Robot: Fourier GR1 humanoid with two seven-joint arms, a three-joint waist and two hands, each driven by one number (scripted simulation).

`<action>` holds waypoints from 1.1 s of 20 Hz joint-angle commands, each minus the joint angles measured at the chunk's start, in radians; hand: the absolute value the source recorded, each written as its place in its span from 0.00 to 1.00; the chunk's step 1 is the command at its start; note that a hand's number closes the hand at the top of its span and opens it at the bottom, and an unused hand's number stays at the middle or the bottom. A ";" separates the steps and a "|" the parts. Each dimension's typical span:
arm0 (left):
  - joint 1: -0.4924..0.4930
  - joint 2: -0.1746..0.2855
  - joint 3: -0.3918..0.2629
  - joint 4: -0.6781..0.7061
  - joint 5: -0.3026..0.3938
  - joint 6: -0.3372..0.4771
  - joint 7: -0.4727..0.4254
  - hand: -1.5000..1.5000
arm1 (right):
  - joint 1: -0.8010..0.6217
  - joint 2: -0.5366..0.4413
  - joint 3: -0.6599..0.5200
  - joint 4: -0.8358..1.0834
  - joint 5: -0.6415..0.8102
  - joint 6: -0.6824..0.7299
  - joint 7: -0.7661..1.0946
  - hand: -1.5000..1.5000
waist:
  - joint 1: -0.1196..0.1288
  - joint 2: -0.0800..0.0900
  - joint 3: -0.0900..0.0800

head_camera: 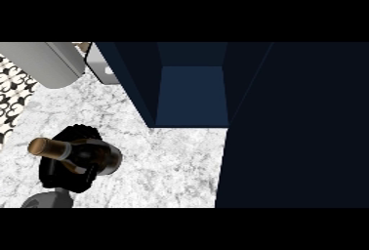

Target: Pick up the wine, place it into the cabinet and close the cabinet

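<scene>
Looking like home kitchen. White marble countertop (166,161) w/ grey veining filling lower left & centre. Dark navy cabinet (191,93) standing at its far side, door (296,122) hanging open at right, blue interior showing. Blk/wht patterned tiling (14,93) running along left edge. Rounded grey appliance (43,61) sitting top left by tiling, type unclear. Wine bottle (83,154) w/ tan-capped neck showing lower left over countertop.

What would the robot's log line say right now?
left hand: shut on wine | cabinet: open | right hand: not in view
</scene>
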 commanded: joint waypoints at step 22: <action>-0.106 -0.179 -0.433 -0.604 -0.101 0.434 0.618 1.00 | 0.054 0.040 0.033 -0.088 -0.012 0.007 -0.001 0.00 | -0.009 0.001 0.000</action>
